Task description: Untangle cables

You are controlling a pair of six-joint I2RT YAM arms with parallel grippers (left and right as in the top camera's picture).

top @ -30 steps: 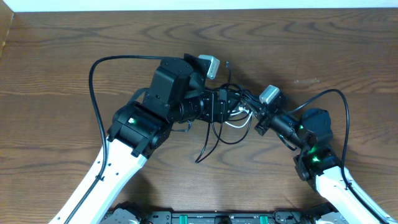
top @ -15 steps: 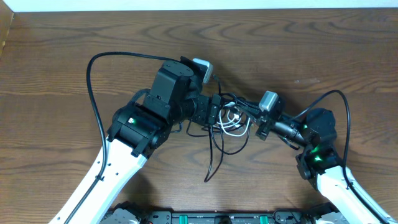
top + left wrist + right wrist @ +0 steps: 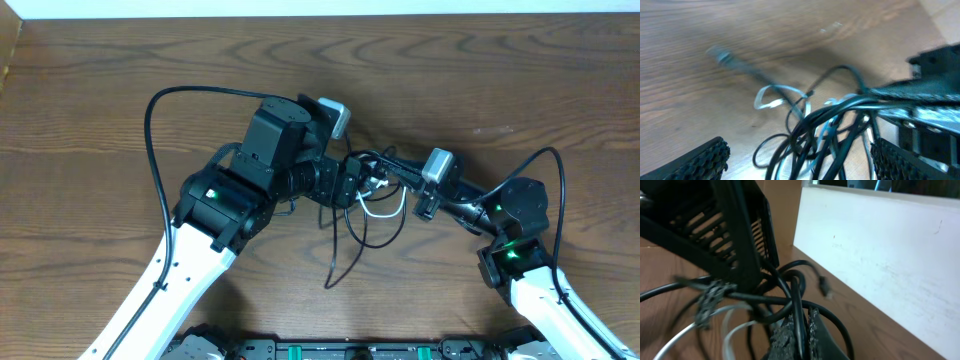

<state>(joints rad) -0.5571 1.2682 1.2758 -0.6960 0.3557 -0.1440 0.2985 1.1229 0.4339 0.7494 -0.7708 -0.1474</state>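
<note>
The cables [image 3: 368,195] hang as a tangle of thin black loops and a short white one [image 3: 385,210] between the two arms, with black tails trailing toward the table's near side. My left gripper [image 3: 352,182] is open: in the left wrist view its gripper [image 3: 800,162] stands wide, and the bundle [image 3: 830,130] passes between its fingers [image 3: 702,160] without being pinched. My right gripper [image 3: 393,168] comes in from the right. In the right wrist view this gripper [image 3: 801,330] is shut on a black cable [image 3: 798,300]. A small plug [image 3: 722,56] hangs in the air beyond.
A white wall [image 3: 880,245] runs along the far edge of the brown wooden table [image 3: 90,90]. Thick black arm cords arc out at the left [image 3: 150,130] and at the right [image 3: 555,190]. The arm bases stand at the near edge.
The left jaws have opened wider around the tangle. The right gripper, still clamped on its black cable, has shifted slightly, and the hanging tails have swung lower.
</note>
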